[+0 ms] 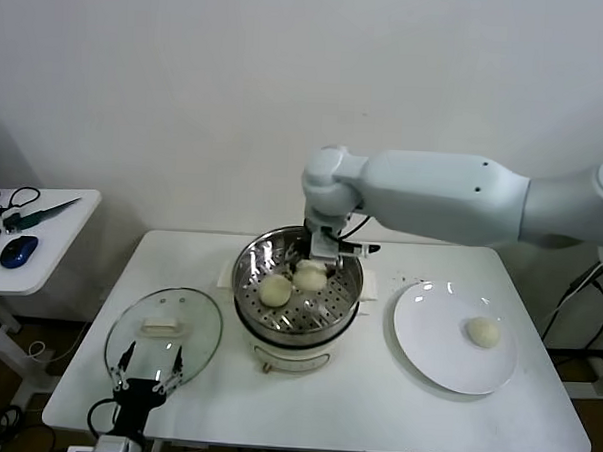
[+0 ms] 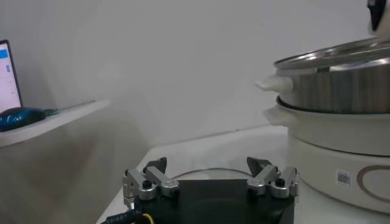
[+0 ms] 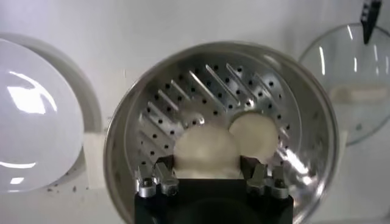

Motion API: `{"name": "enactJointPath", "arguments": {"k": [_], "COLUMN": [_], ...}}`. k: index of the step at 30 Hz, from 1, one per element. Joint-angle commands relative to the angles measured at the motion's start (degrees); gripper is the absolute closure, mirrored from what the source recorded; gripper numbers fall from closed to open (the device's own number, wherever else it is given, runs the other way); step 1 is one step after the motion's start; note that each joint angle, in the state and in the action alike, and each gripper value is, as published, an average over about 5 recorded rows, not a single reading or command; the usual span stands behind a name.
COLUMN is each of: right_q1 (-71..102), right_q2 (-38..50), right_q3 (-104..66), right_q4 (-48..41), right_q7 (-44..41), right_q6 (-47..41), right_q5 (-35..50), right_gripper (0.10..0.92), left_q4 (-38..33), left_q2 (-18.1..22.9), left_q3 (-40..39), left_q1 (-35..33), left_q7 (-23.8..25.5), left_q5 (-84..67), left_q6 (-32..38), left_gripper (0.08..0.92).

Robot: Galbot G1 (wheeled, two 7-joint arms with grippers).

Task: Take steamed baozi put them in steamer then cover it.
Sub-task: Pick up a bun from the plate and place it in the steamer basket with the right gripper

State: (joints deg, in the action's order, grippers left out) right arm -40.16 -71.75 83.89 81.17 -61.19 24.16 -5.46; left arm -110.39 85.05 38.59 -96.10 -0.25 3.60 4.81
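Note:
The steel steamer point(image 1: 250, 269) stands mid-table on its cream base. My right gripper point(image 1: 315, 265) reaches down into it, shut on a cream-white baozi point(image 1: 310, 275) that hangs above the perforated tray. In the right wrist view that baozi point(image 3: 204, 149) fills the gap between my right gripper's point(image 3: 206, 162) fingers, and a second baozi point(image 3: 253, 134) lies beside it. A third baozi point(image 1: 483, 332) is on the white plate point(image 1: 432, 342). The glass cover point(image 1: 165, 330) lies flat to the left of the steamer. My left gripper point(image 1: 154, 352) hangs open over the cover's near edge, holding nothing.
A side table point(image 1: 52, 215) with a blue mouse point(image 1: 18, 249) stands left of the white table. In the left wrist view the steamer's wall point(image 2: 341, 91) rises close beside my open left gripper point(image 2: 210, 164).

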Motion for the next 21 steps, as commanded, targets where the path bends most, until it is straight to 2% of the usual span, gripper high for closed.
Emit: {"name": "enactJointPath", "arguments": {"k": [1,14,21], "right_q1": [3.6,4.6,4.7], "right_q2": [-3.1,-3.0,-2.8], "right_q3": [0.8,1.1,0.9], "right_q4": [1.1,0.3,0.1], "right_q7": [-0.2,0.0,0.7], "right_q6": [1.1,0.6,0.5], "right_q5": [-1.1,-1.5,-2.9], "right_gripper": [0.321,0.303,0.212], "left_q4": [0.3,1.2,1.5], "left_q2": [0.1,1.5,1.5], "left_q3": [0.1,-0.8,-0.9], "left_q1": [0.0,0.8,0.8], "left_q7": [0.0,0.0,0.0], "left_q5": [-0.2,0.3,0.3], "left_q6": [0.1,0.1,0.3], "left_gripper": [0.177,0.177,0.177]}}
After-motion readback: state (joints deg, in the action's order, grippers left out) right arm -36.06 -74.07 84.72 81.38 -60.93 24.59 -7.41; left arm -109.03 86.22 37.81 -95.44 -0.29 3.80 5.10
